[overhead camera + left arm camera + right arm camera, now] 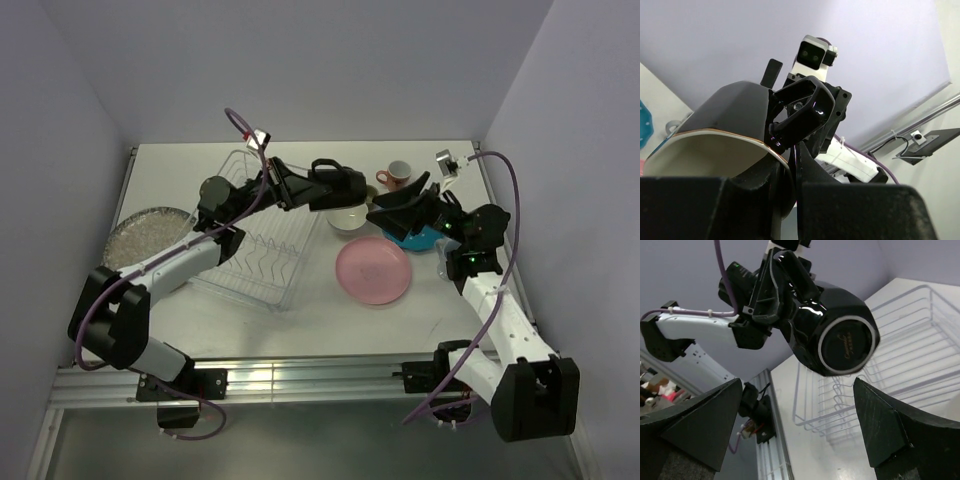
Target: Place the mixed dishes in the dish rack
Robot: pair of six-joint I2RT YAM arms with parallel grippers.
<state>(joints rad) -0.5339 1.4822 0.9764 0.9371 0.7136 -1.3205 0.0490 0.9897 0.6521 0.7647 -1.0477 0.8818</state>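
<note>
- White table [300, 320] carries the dish rack [255, 250] left of centre
- Left gripper [312, 187] is clamped on the black mug [340, 187], aloft beside the rack
- Right gripper [398, 212] gapes wide, empty, by the teal plate [425, 240]

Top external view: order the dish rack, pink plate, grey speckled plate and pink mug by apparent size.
1. dish rack
2. grey speckled plate, partly hidden by left arm
3. pink plate
4. pink mug
</note>
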